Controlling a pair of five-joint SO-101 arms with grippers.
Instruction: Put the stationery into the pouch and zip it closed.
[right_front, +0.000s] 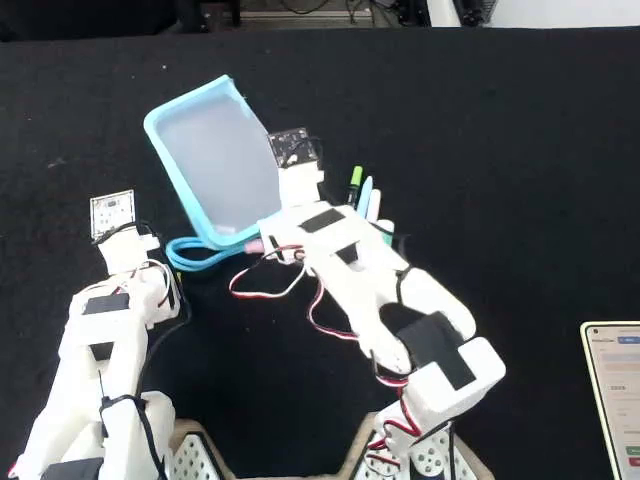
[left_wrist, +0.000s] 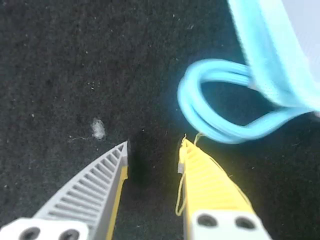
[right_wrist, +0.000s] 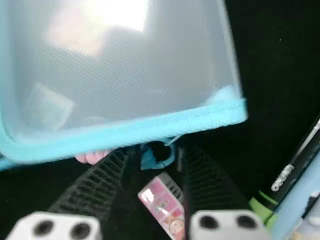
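Two arms sit side by side over a black tabletop (right_front: 500, 120), with a see-through pouch (right_front: 215, 160) edged in light blue lying between and beyond them. The right claw (right_wrist: 154, 149) is at the pouch's near edge. Its two halves are a little apart, and the blue zip pull (right_wrist: 156, 156) sits in the gap at their tips; I cannot see that they pinch it. A small pink item (right_wrist: 162, 205) lies on the tabletop below that gap, and another bit of pink (right_wrist: 92, 157) peeks out under the pouch's blue trim. Just beside the right arm, on the side away from the pouch, three pens lie close together: a green one (right_front: 354, 185), a light blue one (right_front: 365, 195) and a white one (right_front: 375, 205). None of them is in the pouch. The left claw (left_wrist: 154, 147) is low over the tabletop, open and holding nothing, pointing at bare cloth. The pouch's blue loop strap (left_wrist: 210, 110) curls on the tabletop near its yellow half without touching it. A speck of lint (left_wrist: 97, 129) lies near the grey half. At the right-hand edge of the high view lies a lit screen (right_front: 615, 390), well apart from the pouch.
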